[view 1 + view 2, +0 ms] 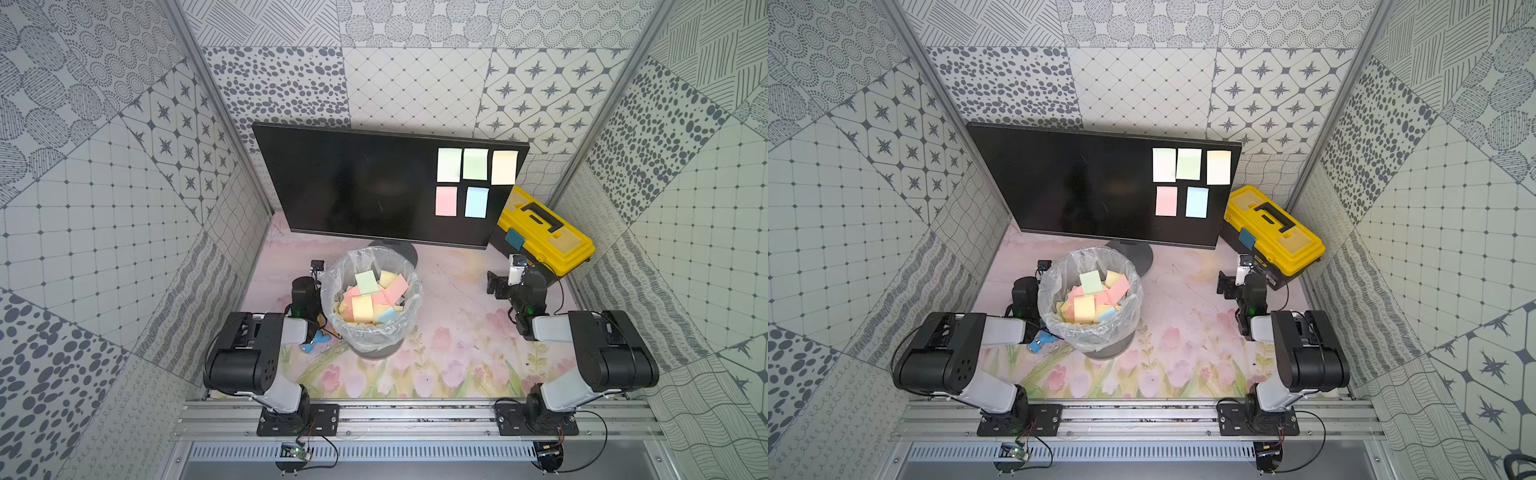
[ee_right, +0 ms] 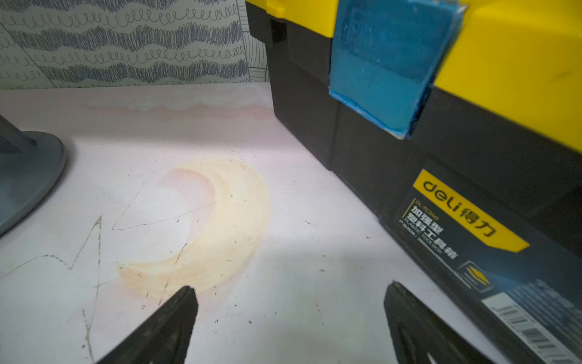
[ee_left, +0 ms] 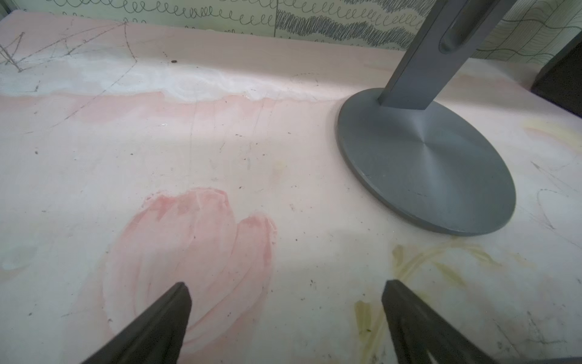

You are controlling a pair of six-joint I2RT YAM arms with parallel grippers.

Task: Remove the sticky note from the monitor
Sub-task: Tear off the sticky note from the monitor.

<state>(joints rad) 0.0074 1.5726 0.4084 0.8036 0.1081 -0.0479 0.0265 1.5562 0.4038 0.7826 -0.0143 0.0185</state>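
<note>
The monitor (image 1: pixel 353 187) stands at the back in both top views, its black screen facing me. Several sticky notes cling to its right part: pale green (image 1: pixel 449 165), green (image 1: pixel 475 163) and yellow (image 1: pixel 504 167) above, pink (image 1: pixel 446 201) and blue (image 1: pixel 476 202) below. Both grippers hang low over the table, far below the notes. My left gripper (image 3: pixel 285 288) is open and empty, with the round stand base (image 3: pixel 425 164) ahead of it. My right gripper (image 2: pixel 291 290) is open and empty too, between the base (image 2: pixel 28 176) and a toolbox.
A bin with a clear liner (image 1: pixel 376 343) holds several discarded coloured notes, in front of the monitor between the arms. A yellow and black toolbox (image 1: pixel 540 232) sits at the back right, close to the right gripper. A small blue object (image 1: pixel 313 343) lies by the left arm.
</note>
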